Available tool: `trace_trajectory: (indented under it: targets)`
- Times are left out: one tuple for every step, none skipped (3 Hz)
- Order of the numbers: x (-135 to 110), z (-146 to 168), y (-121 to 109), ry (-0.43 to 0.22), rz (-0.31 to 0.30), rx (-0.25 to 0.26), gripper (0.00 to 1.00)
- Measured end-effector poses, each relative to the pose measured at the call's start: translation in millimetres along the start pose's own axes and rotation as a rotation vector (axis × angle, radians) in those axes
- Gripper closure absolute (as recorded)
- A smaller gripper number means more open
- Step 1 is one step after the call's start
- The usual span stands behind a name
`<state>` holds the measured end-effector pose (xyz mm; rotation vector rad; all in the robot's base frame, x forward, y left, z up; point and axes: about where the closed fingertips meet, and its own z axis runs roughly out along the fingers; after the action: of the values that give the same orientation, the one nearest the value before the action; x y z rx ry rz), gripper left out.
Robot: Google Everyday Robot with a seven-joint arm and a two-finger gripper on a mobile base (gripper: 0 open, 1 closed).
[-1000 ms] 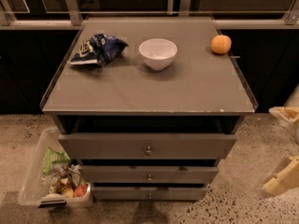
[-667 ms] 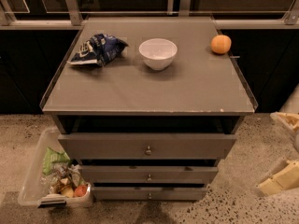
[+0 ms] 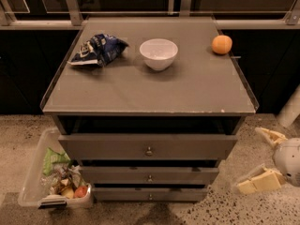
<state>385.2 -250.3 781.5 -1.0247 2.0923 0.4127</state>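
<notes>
Camera view: claw (image 3: 251, 159), fingers apart, low beside right front corner of cabinet (image 3: 187, 146), over speckled floor (image 3: 211, 214).

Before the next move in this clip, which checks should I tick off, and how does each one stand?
1. Gripper in view, low over the floor to the right of the drawer cabinet: ok.
2. Fingers spread, nothing between them: ok.
3. Gripper apart from the cabinet's side: ok.
4. Chip bag, white bowl and orange lie apart from each other on the cabinet top: ok.
5. Top drawer fully shut: cannot tell.
6. Bin on the floor at the cabinet's left, far from the gripper: ok.
</notes>
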Motion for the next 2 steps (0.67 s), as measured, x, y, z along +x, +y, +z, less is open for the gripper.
trace_trajectory:
  targets:
    - [1.8,5.3,-1.3,-0.012,0.006,-0.007,0.0]
    - [4.9,1.6,-4.0,-0.011,0.02,0.017,0.0]
